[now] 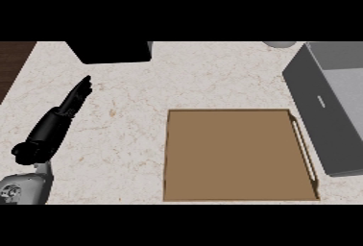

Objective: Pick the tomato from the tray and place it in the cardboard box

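Note:
A flat brown tray [234,153] with a low rim lies on the speckled counter, right of centre, and nothing shows on it. No tomato is visible anywhere. A grey open-topped box [333,110] stands along the right edge, its inside bare where it shows. My left hand [53,129] rests at the left, well clear of the tray, with straight fingers [78,93] pointing up and away and nothing in it. My right hand does not show.
A black block [110,50] sits at the counter's far edge, left of centre. A pale round object [280,44] peeks in at the top right. Dark wood [10,62] borders the counter at the far left.

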